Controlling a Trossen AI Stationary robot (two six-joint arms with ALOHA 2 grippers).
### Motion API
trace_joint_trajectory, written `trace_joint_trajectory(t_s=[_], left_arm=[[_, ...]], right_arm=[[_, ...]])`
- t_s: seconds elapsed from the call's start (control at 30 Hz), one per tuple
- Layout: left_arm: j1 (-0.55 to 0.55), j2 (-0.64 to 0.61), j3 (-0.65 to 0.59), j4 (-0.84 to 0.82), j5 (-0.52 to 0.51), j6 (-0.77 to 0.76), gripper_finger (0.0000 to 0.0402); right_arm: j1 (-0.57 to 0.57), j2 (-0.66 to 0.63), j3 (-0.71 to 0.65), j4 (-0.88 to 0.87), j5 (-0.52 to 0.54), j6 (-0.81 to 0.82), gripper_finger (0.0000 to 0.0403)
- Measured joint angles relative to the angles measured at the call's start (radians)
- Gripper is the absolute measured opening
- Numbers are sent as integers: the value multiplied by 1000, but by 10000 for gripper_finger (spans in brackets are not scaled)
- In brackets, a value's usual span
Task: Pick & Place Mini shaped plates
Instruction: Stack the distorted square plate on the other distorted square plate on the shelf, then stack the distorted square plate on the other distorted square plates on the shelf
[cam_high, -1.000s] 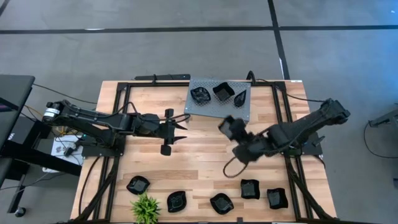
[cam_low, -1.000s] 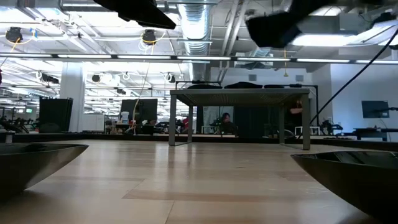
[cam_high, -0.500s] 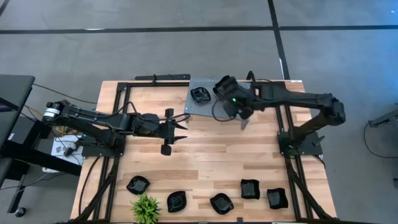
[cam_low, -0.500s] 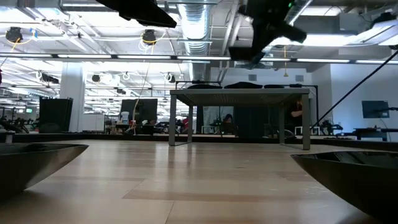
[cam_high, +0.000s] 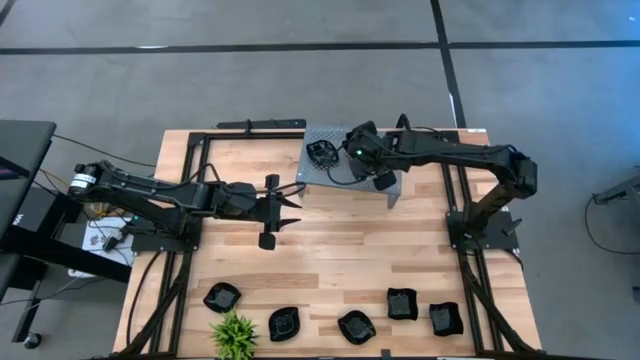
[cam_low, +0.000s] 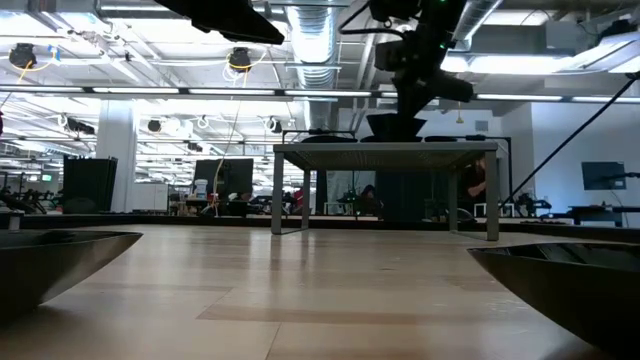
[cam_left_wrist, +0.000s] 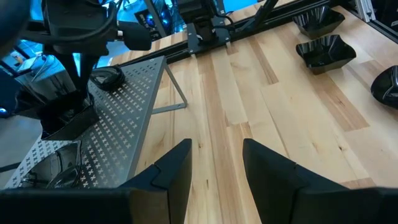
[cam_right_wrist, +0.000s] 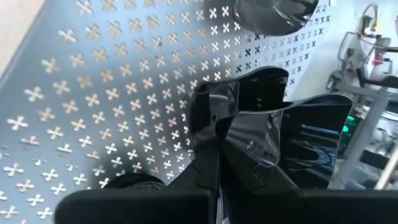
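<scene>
My right gripper (cam_high: 358, 152) reaches over the grey perforated shelf (cam_high: 340, 172) at the table's far edge, shut on a glossy black wavy-edged mini plate (cam_right_wrist: 305, 137). In the low view, that plate (cam_low: 395, 126) sits at shelf-top level under the fingers. Another black plate (cam_high: 322, 152) rests on the shelf beside it and also shows in the right wrist view (cam_right_wrist: 273, 12). My left gripper (cam_high: 292, 205) hovers open over the table's middle left, holding nothing (cam_left_wrist: 214, 162). My right gripper pinches the plate by its rim (cam_right_wrist: 249, 134), seemingly with one finger (cam_right_wrist: 206, 140) outside the wall and the other inside. The fingers come from above, pointing down. The plate stays upright, its underside at the shelf top (cam_low: 395, 136). Whether it rests there, I cannot tell.
Several more black plates lie in a row along the near edge (cam_high: 402, 303), with a small green plant (cam_high: 234, 335) at its left end. A black frame rail (cam_high: 200, 150) borders the table. Bare wood lies between the shelf and the row.
My right gripper has carried the plate from over the table's middle toward the far edge, arriving above the shelf. It has then come down until the plate stands at shelf-top level.
</scene>
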Motion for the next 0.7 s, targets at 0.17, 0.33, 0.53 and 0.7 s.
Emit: trace_joint_trajectory(t_s=[0.17,0.33,0.53,0.7], left_arm=[[0,0,0,0,0,0,145],[0,0,0,1,0,-13,145],[0,0,0,2,0,-26,145],[0,0,0,3,0,-27,145]], right_arm=[[0,-4,0,-3,-55,16,9],[-4,0,0,1,-48,14,27],[0,-3,0,0,-29,78,63],[37,-3,0,-2,-4,115,88]])
